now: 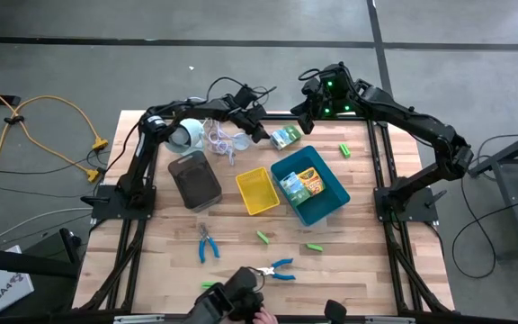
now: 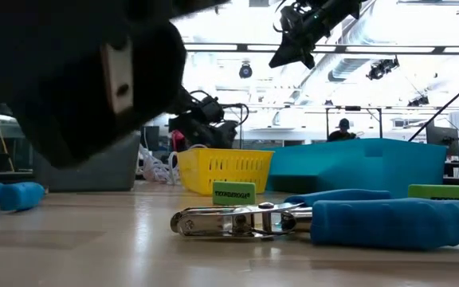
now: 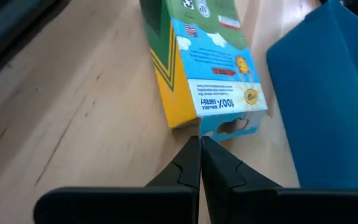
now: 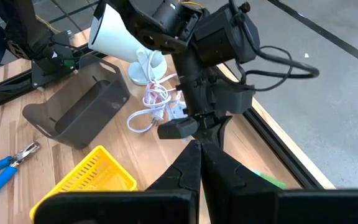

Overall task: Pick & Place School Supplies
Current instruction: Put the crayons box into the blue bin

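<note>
Left gripper (image 3: 199, 142) pinched shut, empty — reaching low across far table edge, tips just short of green box (image 3: 197, 56). Right gripper (image 4: 199, 148) closed too, raised above far edge.

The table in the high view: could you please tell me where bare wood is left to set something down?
Free: the strip along the table's right edge, beyond the blue tray, and the left side below the grey tray. Crowded: the far edge, with the white device, its cord, the crayon box and left end effector; green blocks and pliers near the front.
</note>
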Controlling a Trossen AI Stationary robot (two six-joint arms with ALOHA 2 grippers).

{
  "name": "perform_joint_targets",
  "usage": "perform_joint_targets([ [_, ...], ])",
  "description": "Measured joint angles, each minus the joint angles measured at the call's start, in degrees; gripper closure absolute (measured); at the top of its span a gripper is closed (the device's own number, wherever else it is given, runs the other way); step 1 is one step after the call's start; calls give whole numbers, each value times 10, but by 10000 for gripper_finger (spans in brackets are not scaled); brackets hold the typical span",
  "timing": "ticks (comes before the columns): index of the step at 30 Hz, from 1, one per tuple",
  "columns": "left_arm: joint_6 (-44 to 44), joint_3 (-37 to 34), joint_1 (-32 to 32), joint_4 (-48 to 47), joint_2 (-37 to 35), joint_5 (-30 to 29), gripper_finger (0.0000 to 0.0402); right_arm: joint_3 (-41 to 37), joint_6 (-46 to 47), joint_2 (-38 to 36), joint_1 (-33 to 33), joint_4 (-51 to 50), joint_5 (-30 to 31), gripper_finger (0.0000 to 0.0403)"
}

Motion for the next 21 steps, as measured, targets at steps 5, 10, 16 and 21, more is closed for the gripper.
perform_joint_targets([
  [5,28,0,4,-45,-20,0,401,0,0,0,0,0,0,401],
  [10,43,0,4,-81,-42,-1,401,0,0,0,0,0,0,401],
  [16,72,0,2,-116,-62,0,401,0,0,0,0,0,0,401],
  [21,97,0,-4,-137,-78,-2,401,0,0,0,0,0,0,401],
])
